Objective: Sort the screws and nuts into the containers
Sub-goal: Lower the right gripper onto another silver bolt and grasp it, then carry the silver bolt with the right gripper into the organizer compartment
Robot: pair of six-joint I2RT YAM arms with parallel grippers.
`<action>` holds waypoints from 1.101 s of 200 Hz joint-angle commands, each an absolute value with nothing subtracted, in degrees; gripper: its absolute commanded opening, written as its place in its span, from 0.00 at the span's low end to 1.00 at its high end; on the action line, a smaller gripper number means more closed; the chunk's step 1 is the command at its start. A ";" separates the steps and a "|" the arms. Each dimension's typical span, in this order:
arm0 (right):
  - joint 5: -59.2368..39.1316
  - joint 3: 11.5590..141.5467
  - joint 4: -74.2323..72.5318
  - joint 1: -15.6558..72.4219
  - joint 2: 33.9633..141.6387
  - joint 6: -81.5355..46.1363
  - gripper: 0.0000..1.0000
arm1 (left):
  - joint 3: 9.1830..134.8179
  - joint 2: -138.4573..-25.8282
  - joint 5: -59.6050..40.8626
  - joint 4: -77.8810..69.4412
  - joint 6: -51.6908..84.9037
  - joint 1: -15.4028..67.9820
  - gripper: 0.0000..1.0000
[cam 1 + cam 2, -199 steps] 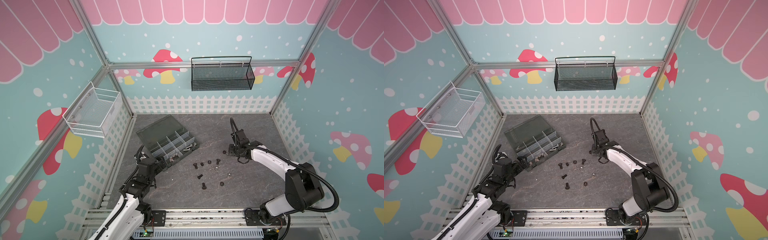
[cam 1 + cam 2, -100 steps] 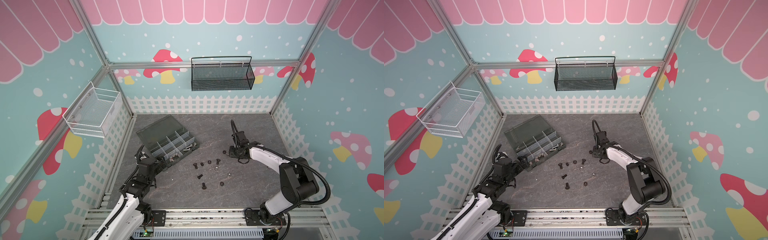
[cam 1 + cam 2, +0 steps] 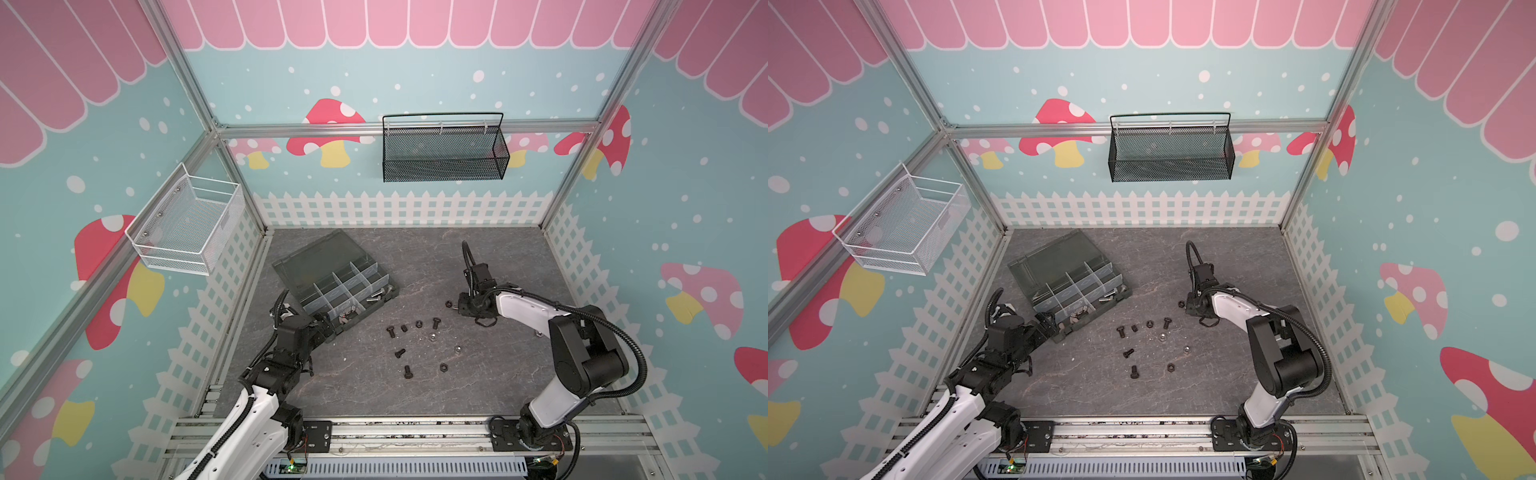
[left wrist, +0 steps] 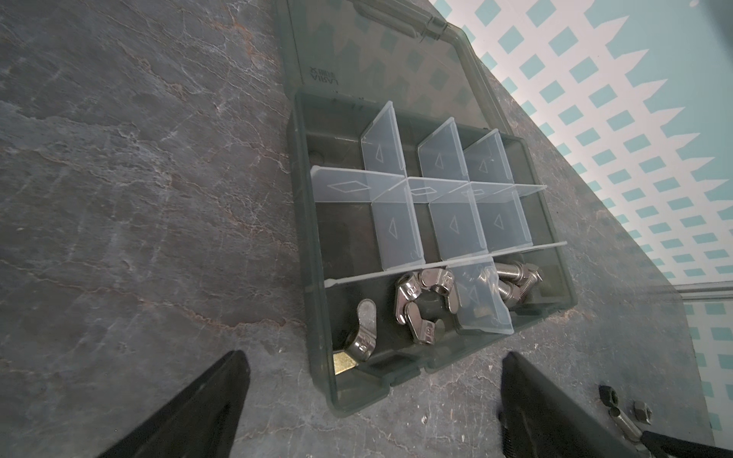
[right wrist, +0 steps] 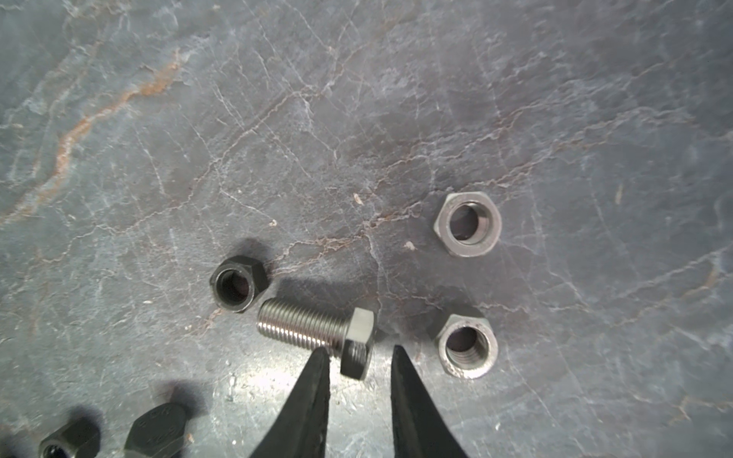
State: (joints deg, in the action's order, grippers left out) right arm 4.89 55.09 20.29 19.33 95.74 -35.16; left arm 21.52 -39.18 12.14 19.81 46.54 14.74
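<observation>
Only your right wrist view showed the silver screw (image 5: 313, 329) on the counter (image 5: 357, 119), head between the right fingers (image 5: 313, 388), narrowly apart, not yet clamped; a second earlier they stood wider. A black nut (image 5: 237, 286) lay just beside. Your left fingers (image 4: 206, 404) gaped empty before the containers (image 4: 357, 396) holding wing nuts (image 4: 420, 305).

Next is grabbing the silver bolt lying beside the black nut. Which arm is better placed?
Right. The right end effector straddles the silver bolt at its head, jaws slightly apart; the left end effector sits open by the organizer box, away from it.
</observation>
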 commanded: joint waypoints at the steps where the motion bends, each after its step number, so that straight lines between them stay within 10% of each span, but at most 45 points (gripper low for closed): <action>1: 4.48 54.49 19.27 18.90 96.75 -35.06 0.27 | 22.32 -39.15 11.96 18.94 47.81 14.41 1.00; 220: 3.98 52.37 19.68 18.89 93.69 -34.81 0.05 | 21.97 -37.46 12.82 20.18 47.64 14.42 1.00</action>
